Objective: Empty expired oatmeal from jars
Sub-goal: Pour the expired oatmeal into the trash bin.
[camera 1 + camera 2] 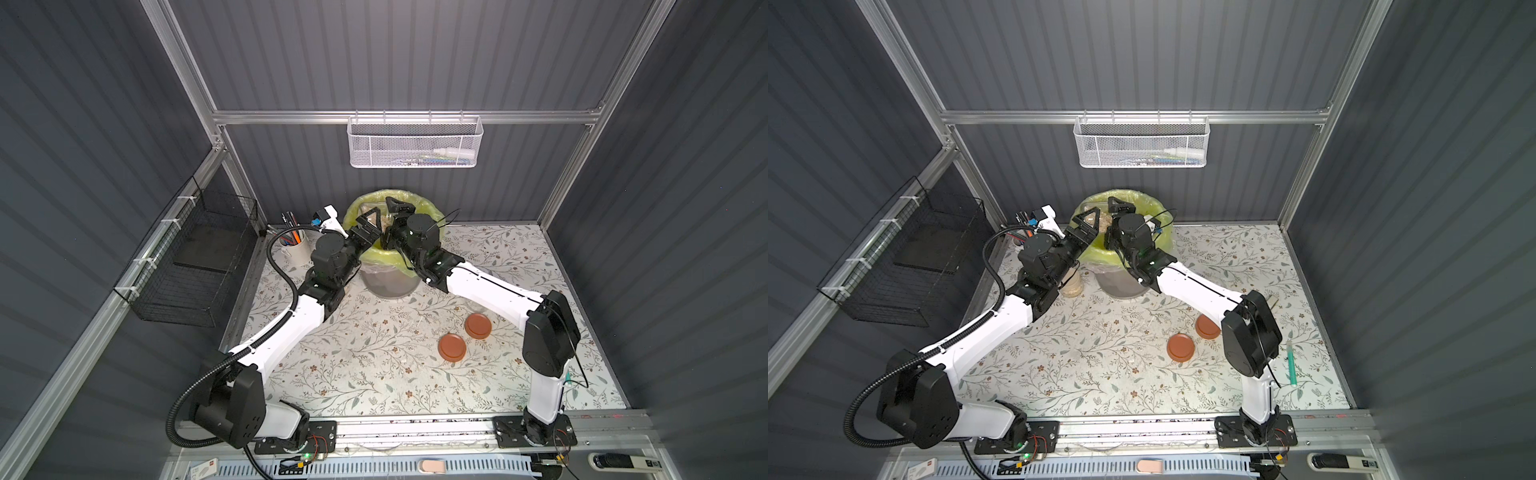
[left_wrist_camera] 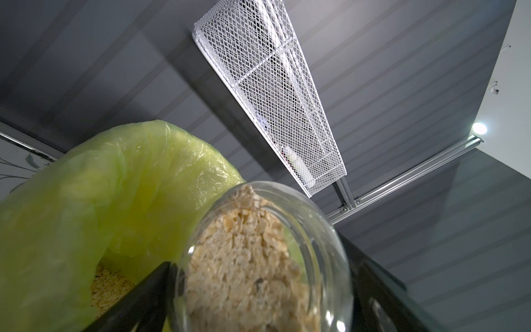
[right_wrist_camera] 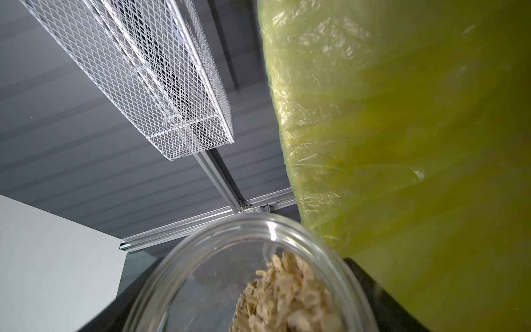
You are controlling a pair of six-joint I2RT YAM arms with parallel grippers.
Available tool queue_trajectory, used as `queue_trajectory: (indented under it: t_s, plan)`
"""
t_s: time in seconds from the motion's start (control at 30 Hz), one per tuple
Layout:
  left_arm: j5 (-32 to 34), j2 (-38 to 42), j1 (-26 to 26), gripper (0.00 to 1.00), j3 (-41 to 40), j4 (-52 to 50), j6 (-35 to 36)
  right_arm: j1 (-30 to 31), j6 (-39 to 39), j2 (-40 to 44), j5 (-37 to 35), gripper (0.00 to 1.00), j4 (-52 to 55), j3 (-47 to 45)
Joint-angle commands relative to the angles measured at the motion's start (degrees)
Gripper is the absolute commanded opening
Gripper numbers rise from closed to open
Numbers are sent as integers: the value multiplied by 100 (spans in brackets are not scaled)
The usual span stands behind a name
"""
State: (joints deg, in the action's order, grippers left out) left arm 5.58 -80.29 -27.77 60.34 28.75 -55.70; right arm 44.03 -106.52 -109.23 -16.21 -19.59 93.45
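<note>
Floral-covered table [image 1: 374, 374] inside a grey panelled booth; you are working at its rear edge, where the grey bin [image 1: 388, 286] with its yellow-green bag [image 1: 430, 214] is standing. Item one: left gripper [image 1: 368, 226], jaws spread wide but not yet closed on the glass jar [image 2: 321, 230], which is lying tilted over the bag's mouth with oatmeal [image 2: 244, 273] packed along its length. Item two: right gripper [image 1: 392, 218], clamping that same jar [image 3: 218, 273], which is still carrying plenty of oatmeal. Item three: another jar [image 1: 1070, 286], filled, standing just beside the bin under your left arm. Item four: terracotta lids [image 1: 452, 347], lying right of centre. Hazards, as judged: you are crowding two grippers around one glass jar, so they could knock together. A hurried tip could send oatmeal over the bag's rim onto the table. Smooth glass could slip as it inverts, and your left forearm could topple the standing jar on withdrawal.
</note>
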Motion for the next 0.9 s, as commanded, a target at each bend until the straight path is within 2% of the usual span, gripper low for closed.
queue_trajectory:
  t_s: [0.0, 0.2, 0.5, 0.87]
  plan:
    - [-114, -121, -102, 100, 280, -412, -70, 18, -145, -11, -82, 51, -543, 191]
    - [-126, -350, -104, 100, 479, -391, -131, -8, -165, -56, -99, 51, -587, 300]
    - [127, -385, -97, 100, 347, 14, -279, -35, -263, -120, -105, 51, -792, 358]
    - [76, -555, -106, 100, 821, -330, -428, -98, -331, -151, -117, 51, -1125, 368]
